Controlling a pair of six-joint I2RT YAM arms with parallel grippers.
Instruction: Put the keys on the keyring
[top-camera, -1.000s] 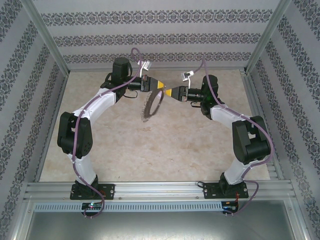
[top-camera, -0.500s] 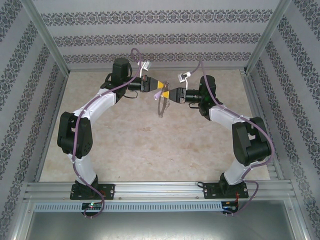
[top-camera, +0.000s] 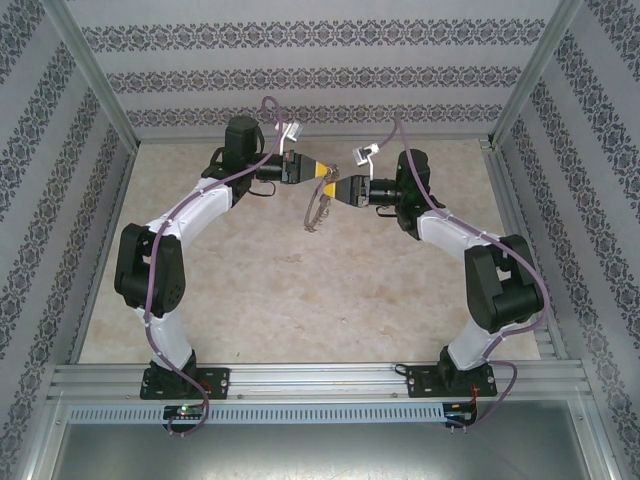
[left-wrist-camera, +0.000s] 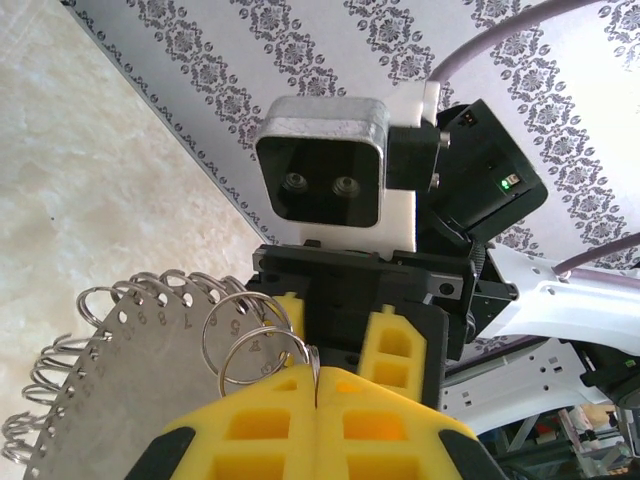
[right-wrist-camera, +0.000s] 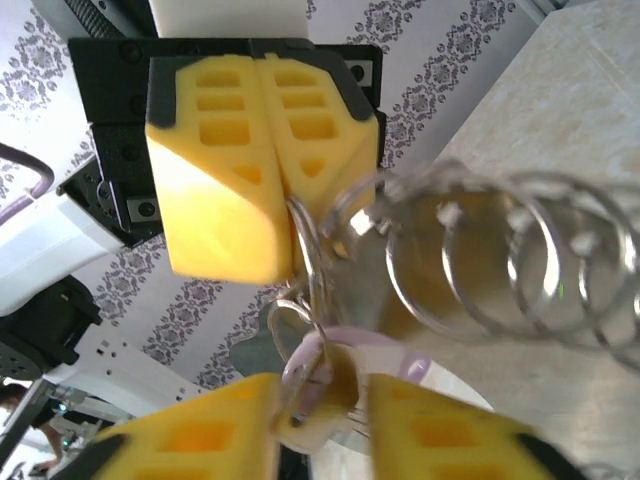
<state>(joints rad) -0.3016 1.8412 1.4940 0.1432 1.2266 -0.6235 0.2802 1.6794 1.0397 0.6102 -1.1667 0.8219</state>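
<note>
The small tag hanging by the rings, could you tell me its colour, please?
Pale purple; the tag shows best in the right wrist view.

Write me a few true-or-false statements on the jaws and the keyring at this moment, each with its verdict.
1. The left gripper has its jaws shut on a small ring at the keyring's rim. True.
2. The keyring lies flat on the table. False: it hangs in the air below the two grippers.
3. The right gripper has its jaws apart, with a pale-purple tag and a wire loop between them. True.
4. The two grippers are at opposite sides of the table, far from each other. False: they meet almost tip to tip over the far middle of the table.
</note>
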